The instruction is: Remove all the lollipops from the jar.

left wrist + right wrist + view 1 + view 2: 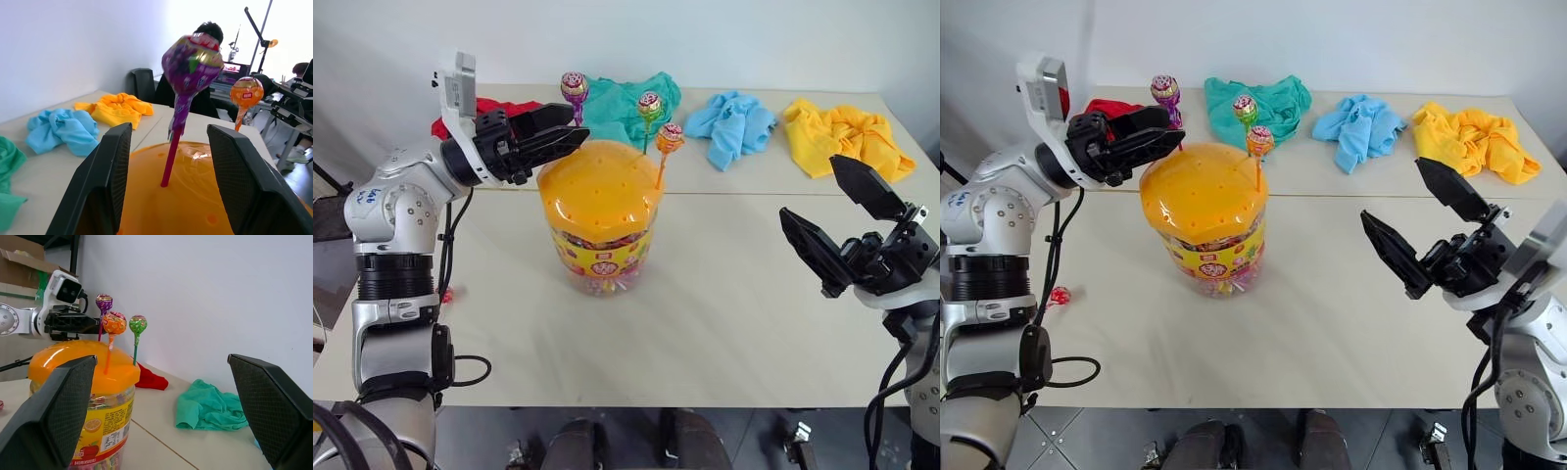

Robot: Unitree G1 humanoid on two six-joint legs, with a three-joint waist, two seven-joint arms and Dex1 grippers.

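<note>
Black-fingered left gripper (168,186) at the purple lollipop (574,86), over the jar (599,220).

Left fingers spread, one on each side of the purple lollipop's stick in the left wrist view, not pressed on it; the candy head stands above the fingertips. Purple, green lollipop (650,106) and orange lollipop (670,138) all stand upright, sticks set in holes of the jar's domed orange lid. Red lollipop (1059,295) lies on the table (724,323) to the jar's left, well apart. Right gripper (837,223) hangs to the jar's right, jaws wide apart, holding nothing. Red, teal, blue and yellow cloths lie along the table's far edge.
</note>
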